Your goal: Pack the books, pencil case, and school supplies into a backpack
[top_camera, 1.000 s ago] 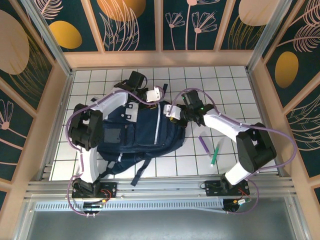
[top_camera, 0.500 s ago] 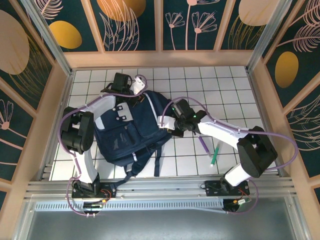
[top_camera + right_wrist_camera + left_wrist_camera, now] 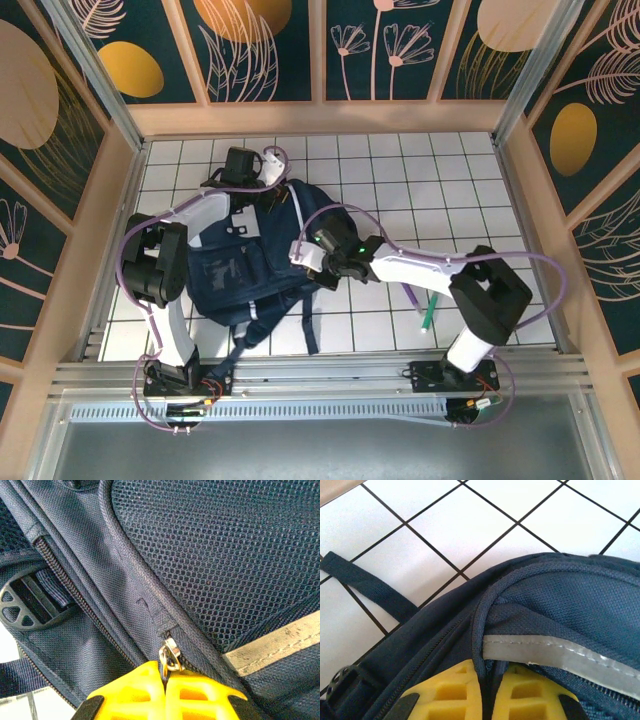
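The dark navy backpack lies on the white tiles at centre left, its top toward the back. My left gripper is at its top edge, shut on a fold of the fabric piping just beside the grey stripe. My right gripper is on the bag's right side, shut on the metal zipper pull below the mesh panel. A purple pen and a green pen lie on the tiles right of the bag, under the right forearm. The books and the pencil case are out of view.
Black straps trail from the bag toward the near rail. A black buckle sits beside the zipper. Wooden walls box in the tiled floor, which is bare at the back and right.
The backpack has swung and slid to the left, turning more upright. Both grippers moved left with it, the right one also coming nearer, both staying shut.
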